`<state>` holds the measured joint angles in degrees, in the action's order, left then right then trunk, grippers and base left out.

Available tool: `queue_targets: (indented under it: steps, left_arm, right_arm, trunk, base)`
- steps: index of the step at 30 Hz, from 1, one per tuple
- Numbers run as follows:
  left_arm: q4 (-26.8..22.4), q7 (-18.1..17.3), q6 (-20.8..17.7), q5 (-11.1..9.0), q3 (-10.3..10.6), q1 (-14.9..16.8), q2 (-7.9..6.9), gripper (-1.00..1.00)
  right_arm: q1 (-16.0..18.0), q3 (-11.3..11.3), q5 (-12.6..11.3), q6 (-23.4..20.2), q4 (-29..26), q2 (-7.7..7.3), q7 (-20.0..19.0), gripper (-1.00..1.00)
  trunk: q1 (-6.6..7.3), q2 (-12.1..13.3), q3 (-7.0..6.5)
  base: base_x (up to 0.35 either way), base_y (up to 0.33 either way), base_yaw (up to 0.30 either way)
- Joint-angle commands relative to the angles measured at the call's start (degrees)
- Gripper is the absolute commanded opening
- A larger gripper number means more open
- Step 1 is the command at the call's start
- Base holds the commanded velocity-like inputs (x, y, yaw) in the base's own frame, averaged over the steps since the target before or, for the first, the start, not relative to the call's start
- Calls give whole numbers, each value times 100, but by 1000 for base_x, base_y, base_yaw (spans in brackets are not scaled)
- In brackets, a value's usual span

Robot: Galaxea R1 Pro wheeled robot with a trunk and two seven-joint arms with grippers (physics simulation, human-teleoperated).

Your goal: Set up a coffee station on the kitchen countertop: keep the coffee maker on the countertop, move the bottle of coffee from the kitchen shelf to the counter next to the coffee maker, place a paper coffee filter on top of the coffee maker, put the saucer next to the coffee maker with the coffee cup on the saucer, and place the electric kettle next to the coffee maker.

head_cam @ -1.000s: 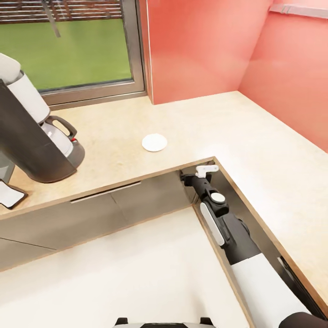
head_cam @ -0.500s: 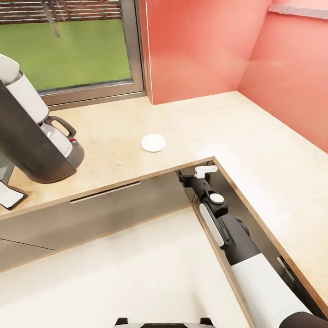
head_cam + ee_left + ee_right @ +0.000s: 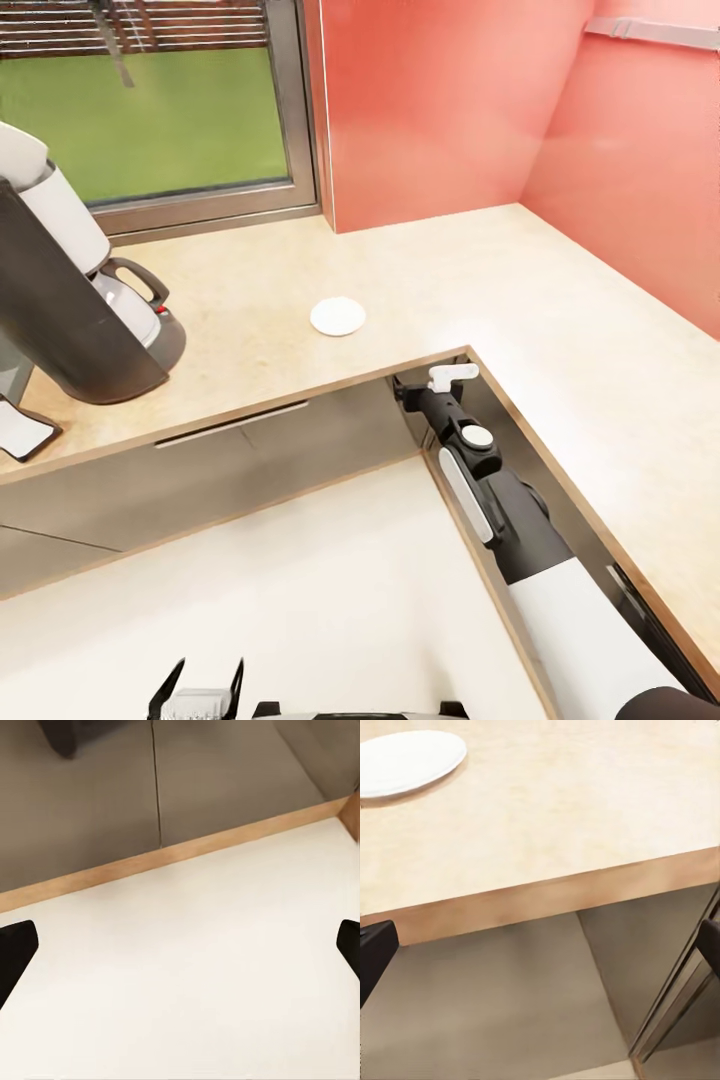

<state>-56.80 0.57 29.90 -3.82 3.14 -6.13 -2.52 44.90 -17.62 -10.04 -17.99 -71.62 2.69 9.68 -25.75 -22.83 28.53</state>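
Note:
The coffee maker [image 3: 60, 300], dark grey with a white top and a glass carafe, stands at the left of the kitchen countertop [image 3: 480, 270]. The saucer [image 3: 338, 316], a small white plate, lies alone on the counter to its right, and the right wrist view also shows the saucer [image 3: 409, 761]. My right gripper [image 3: 412, 388] is held just below the counter's inner corner, open [image 3: 540, 945] with nothing between its fingers, facing the counter edge. My left gripper [image 3: 200, 690] is open low over the white floor [image 3: 180, 949].
Glossy grey cabinet fronts [image 3: 250, 460] run under the counter edge. A window [image 3: 150, 110] sits behind the coffee maker, with red walls [image 3: 440, 100] at the corner. A black-and-white object [image 3: 20, 428] lies at the counter's far left.
My left gripper has come up into the bottom of the head view. The right arm and the saucer stay about where they were.

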Motion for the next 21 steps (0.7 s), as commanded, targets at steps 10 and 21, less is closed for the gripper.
queue_targets:
  steps: [10,21]
  left_arm:
    - [-734,15,-27,-49,66,76,-11,100]
    - [-1607,55,-213,-94,388,122,-29,100]
  right_arm:
    - [1,-13,-60,-21,16,2,51,100]
    - [1,-5,-60,-16,-3,-5,51,100]
  trunk:
    - [-4,-9,-82]
    - [-4,-9,-181]
  base:
    - [0,0,0]
    - [0,0,0]
